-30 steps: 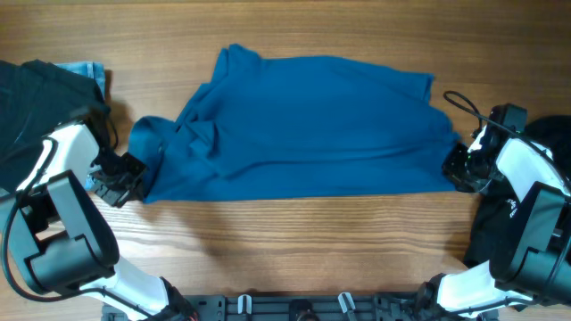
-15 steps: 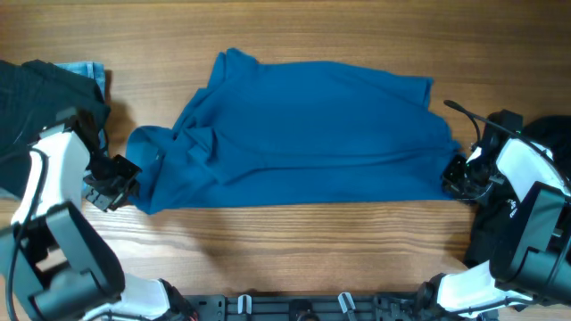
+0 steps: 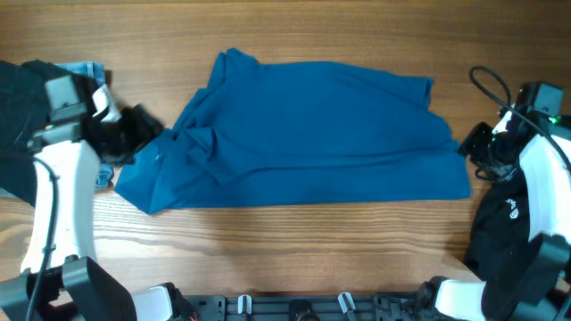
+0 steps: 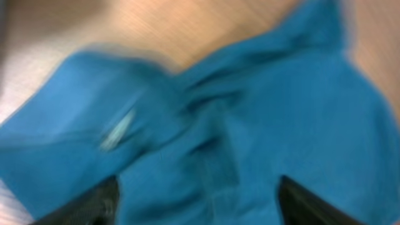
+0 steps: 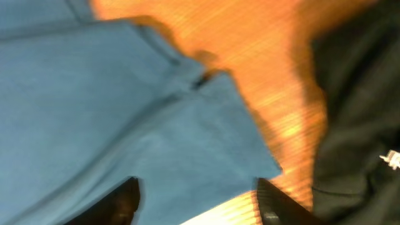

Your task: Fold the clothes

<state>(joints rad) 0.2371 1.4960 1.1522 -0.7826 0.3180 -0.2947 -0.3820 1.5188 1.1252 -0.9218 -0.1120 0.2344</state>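
Observation:
The clothes' main piece, a deep teal-blue shirt (image 3: 312, 134), lies spread flat across the middle of the table, its left end bunched in folds (image 4: 206, 119). Over that left end hovers my left gripper (image 3: 143, 130), open; in the left wrist view (image 4: 199, 187) its fingers stand wide apart above the fabric with nothing between them. My right gripper (image 3: 473, 152) is at the shirt's right edge, also open (image 5: 197, 187), above the shirt's lower right corner (image 5: 250, 156). Neither gripper holds the cloth.
A black garment (image 3: 22, 107) lies at the far left with a light-blue denim piece (image 3: 87, 69) showing behind it. Another black garment (image 3: 504, 227) lies at the right front, also seen beside the shirt corner (image 5: 356, 112). Bare wood (image 3: 294, 250) runs along the front.
Both grippers have opened and let go of the shirt's ends. The left arm has swung back and up over the left end; the right has drawn away to the right. The shirt has settled flat.

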